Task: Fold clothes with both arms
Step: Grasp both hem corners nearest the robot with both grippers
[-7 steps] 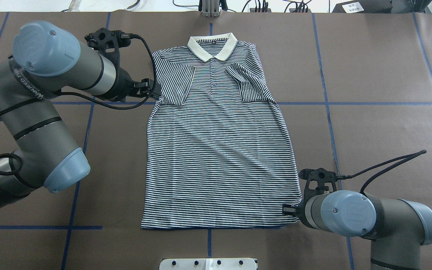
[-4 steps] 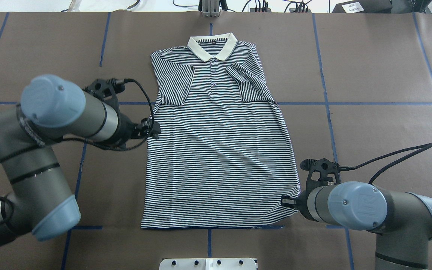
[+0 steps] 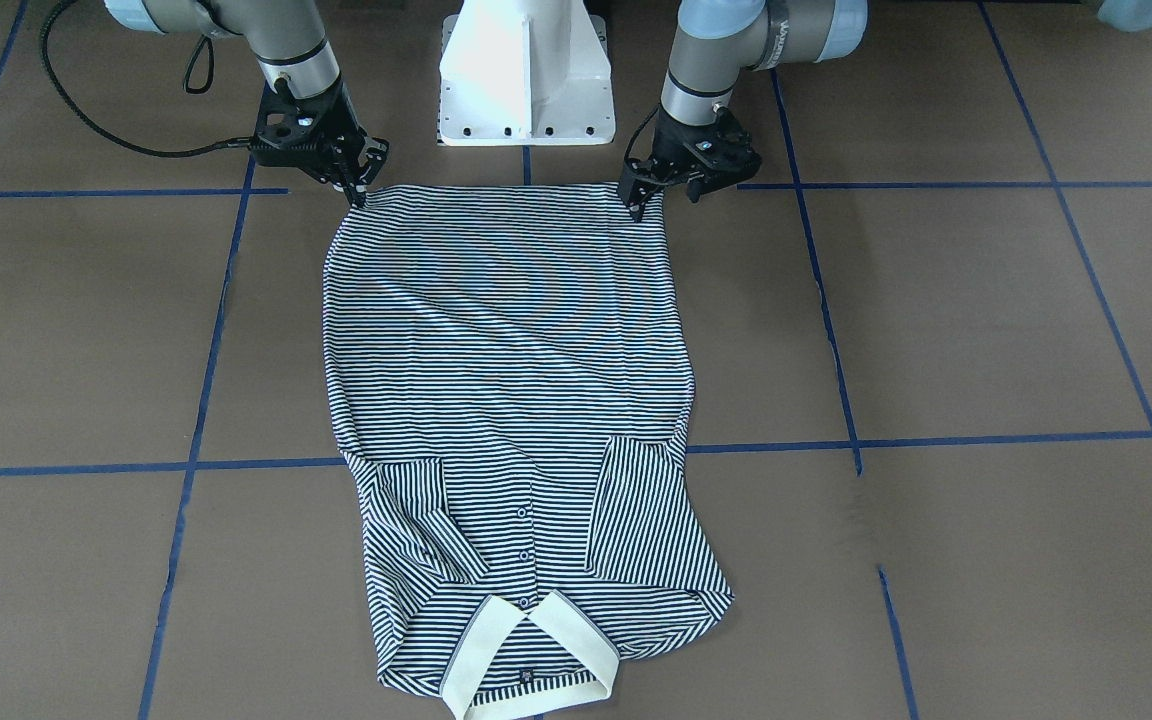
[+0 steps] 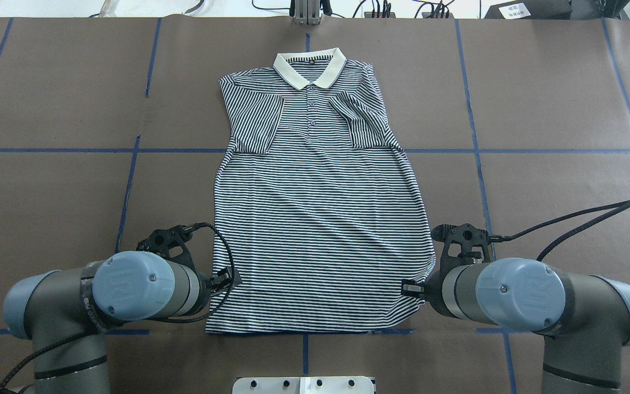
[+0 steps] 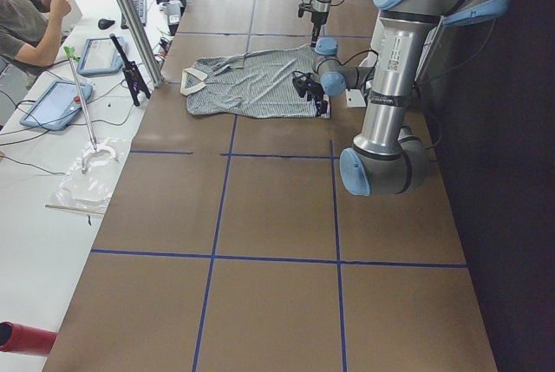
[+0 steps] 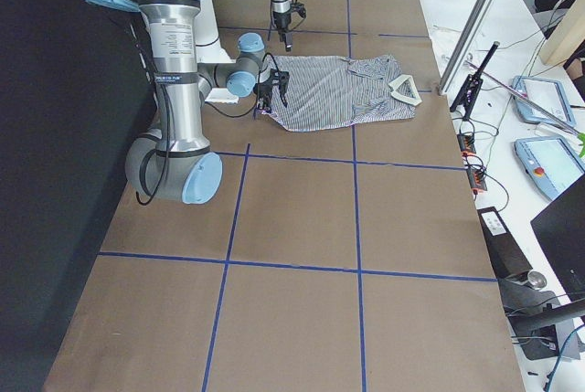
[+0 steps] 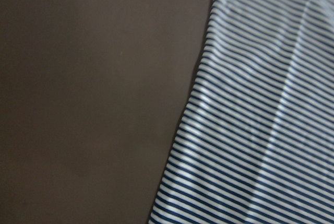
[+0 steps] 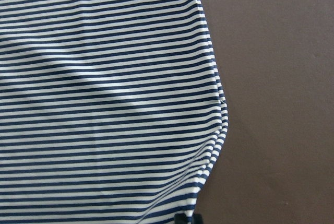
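Note:
The striped polo shirt [image 4: 315,219] lies flat and face up on the brown table, its cream collar [image 4: 309,68] at the far side and both sleeves folded in over the chest. My left gripper [image 4: 231,280] is open at the shirt's near left hem corner; it also shows in the front view [image 3: 661,195]. Its wrist view shows the shirt's edge [image 7: 261,130] and bare table. My right gripper [image 4: 409,288] is at the near right hem corner, shut on the shirt's edge [image 8: 203,182]. It shows in the front view [image 3: 354,188].
The white pedestal base [image 3: 526,70] stands just behind the hem, between the arms. Blue tape lines [image 4: 129,180] cross the table. A metal post [image 4: 307,13] stands past the collar. An operator [image 5: 26,25] and tablets are at a side desk.
My left arm has swung from the shirt's left sleeve down along its left side to the near hem corner. My right gripper has shifted slightly inward, drawing the right hem corner in with it.

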Available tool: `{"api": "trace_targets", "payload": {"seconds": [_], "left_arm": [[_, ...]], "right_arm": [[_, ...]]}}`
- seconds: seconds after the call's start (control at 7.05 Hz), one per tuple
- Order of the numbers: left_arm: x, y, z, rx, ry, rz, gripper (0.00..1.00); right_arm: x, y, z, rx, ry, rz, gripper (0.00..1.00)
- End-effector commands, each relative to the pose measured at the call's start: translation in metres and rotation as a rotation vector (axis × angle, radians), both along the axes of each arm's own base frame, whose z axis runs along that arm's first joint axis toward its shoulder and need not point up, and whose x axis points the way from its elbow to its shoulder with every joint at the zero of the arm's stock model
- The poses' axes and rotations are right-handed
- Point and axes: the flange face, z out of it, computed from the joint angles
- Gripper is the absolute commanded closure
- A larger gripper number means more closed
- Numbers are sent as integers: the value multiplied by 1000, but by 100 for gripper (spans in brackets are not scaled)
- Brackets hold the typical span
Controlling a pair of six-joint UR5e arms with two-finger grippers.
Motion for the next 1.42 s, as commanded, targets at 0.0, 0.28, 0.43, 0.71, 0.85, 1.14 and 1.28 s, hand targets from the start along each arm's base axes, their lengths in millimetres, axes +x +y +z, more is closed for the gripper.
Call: {"api": "trace_targets", "payload": {"seconds": [0.0,0.28,0.43,0.71,0.85,1.14,1.28], "left_arm": [[11,21,5,-28,-20,5,6],[16,28,7,-30,-24,15,6],[17,30,8,-29,-27,21,6],[20,29,11,-31,-35,21,7],[21,29,12,-31,-36,21,7],[20,29,15,-32,-41,21,12],[20,29,14,-32,-39,21,23]], "right_arm": [[-1,-1,-3,2,-5,1,100],[1,-2,-3,3,-6,5,100],[1,-2,-5,4,-11,5,100],[4,-3,-9,5,-20,7,100],[5,-4,-8,3,-19,9,100],[7,-6,-10,1,-23,10,100],[7,-6,-9,0,-22,10,100]]}}
